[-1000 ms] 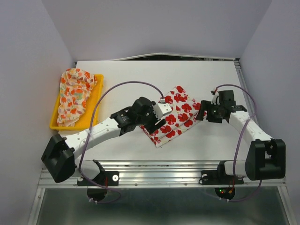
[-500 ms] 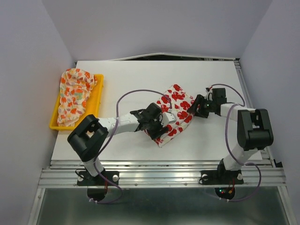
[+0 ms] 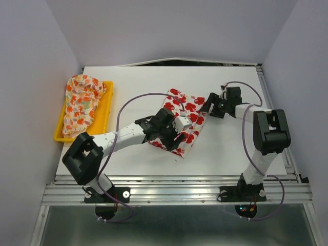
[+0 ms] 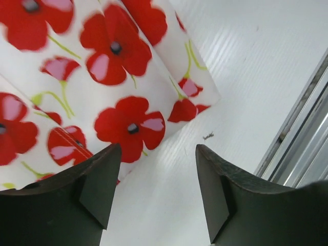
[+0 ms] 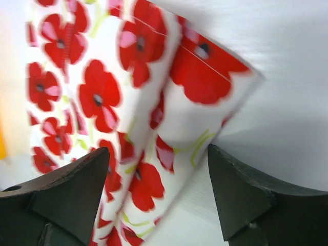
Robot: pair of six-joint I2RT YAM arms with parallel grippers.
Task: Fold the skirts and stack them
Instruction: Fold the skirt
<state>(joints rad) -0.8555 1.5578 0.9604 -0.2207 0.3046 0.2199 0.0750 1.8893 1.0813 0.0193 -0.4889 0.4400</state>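
Room: pale lilac-grey walls (image 3: 169,31) close in the far side and both flanks.
Table: a white rectangular table (image 3: 138,82) fills the middle. A silver metal rail (image 3: 179,187) runs along its near edge, where both arm bases sit.
Left arm: the white-and-black left arm (image 3: 115,138) stretches from the near left corner rightward to mid-table.
Right arm: the white-and-black right arm (image 3: 269,130) stands bent at the near right, its forearm reaching left over the far right part of the table.
Flowered skirt: the white cloth skirt with large red flowers (image 3: 192,115) lies folded in layers at mid-table, set at an angle, between the two arms' ends.
Tray: a yellow plastic tray (image 3: 106,107) sits at the table's left edge, well apart from the flowered skirt.
Printed skirt: the cream cloth skirt with small orange, red and green print (image 3: 82,102) lies crumpled and unfolded inside the tray.
Left fingers: the left fingers (image 3: 174,137) are spread wide over the flowered skirt's near corner with nothing clamped. In the wrist view one finger (image 4: 92,189) overlaps the cloth edge and the other is over bare table.
Right fingers: the right fingers (image 3: 207,106) are spread wide at the skirt's far right corner. The layered corner shows between them, not pinched.
Speck: a tiny dark speck (image 4: 207,136) lies on the table just beside the skirt's corner.
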